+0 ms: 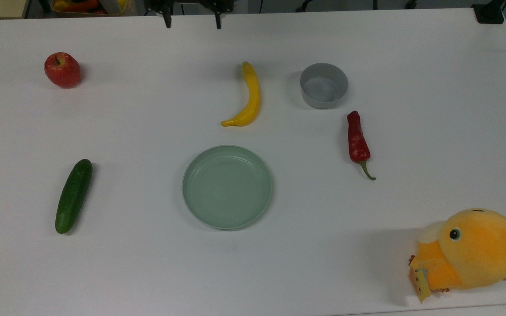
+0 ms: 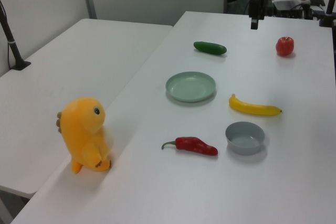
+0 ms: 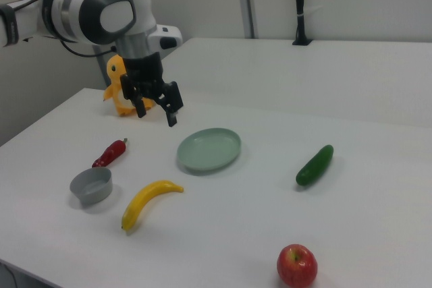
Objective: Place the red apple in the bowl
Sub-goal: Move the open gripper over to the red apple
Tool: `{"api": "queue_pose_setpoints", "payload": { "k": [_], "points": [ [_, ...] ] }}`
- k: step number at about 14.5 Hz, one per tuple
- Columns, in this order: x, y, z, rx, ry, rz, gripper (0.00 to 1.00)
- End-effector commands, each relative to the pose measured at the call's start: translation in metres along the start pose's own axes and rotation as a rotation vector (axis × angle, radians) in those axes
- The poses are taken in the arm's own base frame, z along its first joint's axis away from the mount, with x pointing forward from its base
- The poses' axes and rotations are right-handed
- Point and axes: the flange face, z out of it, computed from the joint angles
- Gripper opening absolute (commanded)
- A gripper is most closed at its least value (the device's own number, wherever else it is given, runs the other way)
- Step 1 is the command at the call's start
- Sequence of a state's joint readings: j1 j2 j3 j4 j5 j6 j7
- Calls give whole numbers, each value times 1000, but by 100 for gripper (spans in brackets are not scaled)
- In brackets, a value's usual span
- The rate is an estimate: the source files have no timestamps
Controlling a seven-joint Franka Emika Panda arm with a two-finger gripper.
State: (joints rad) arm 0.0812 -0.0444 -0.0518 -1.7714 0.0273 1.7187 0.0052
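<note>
Gripper (image 3: 156,112) hangs above table w/ fingers spread, nothing held; red apple (image 1: 62,69) sits well apart from bowl (image 1: 323,85).

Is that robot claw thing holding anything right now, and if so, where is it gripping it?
Nothing is held. The gripper hangs in the air with its fingers spread and nothing between them. The red apple sits alone on the table, apart from the bowl.

Red apple (image 1: 62,70) sits upright, well apart from empty grey bowl (image 1: 323,85).
</note>
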Motion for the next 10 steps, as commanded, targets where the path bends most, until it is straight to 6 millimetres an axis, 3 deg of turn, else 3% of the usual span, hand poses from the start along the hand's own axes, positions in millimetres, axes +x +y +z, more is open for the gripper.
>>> {"api": "queue_pose_setpoints", "payload": {
  "k": [1,2,4,9,10],
  "points": [
    [-14,47,11,-25,67,42,100],
    [-15,64,18,-49,73,62,100],
    [-23,118,42,-117,79,125,100],
    [-52,238,70,-137,47,181,100],
    [-53,252,75,-144,55,177,100]
  ]
}}
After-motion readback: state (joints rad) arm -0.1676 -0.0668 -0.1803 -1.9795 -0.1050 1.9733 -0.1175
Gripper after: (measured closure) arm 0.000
